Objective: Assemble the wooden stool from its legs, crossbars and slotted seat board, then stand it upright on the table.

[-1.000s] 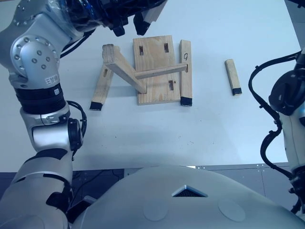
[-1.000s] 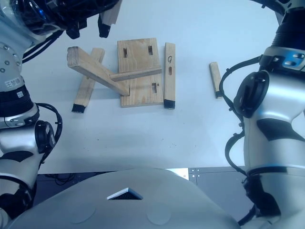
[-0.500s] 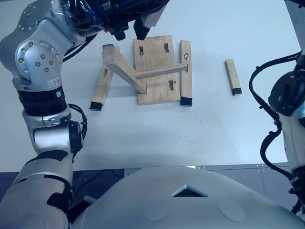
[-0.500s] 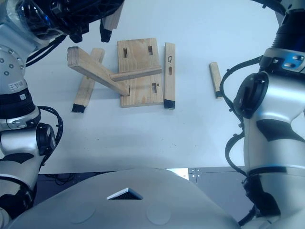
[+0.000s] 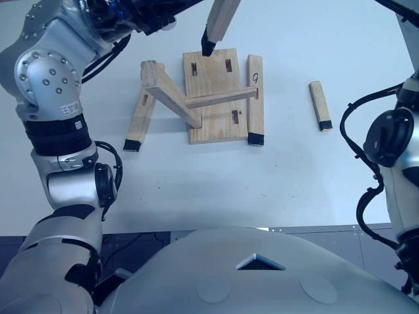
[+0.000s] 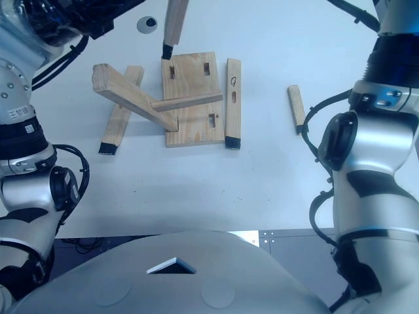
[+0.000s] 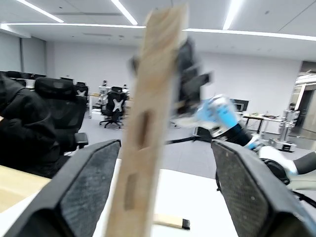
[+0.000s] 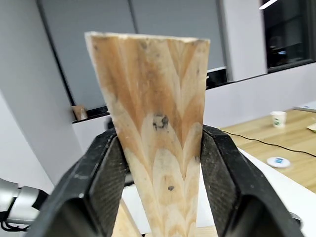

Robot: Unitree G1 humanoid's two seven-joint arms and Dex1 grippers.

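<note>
Slotted seat board [image 5: 209, 125] lies flat below the right gripper [image 8: 157, 168], which clamps a leg [image 5: 219, 23], black tip down over a far slot; left gripper [image 7: 165, 197] gapes around that leg without touching it; short piece [image 5: 321, 104] lies well apart from both.

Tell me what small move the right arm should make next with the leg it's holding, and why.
Probably lower the held leg, steering its black tip toward the seat board's near-right slot. The right gripper is clamped on the leg, the tip hangs above the board's far edge near another empty slot, and the left gripper is open, not touching it.
</note>
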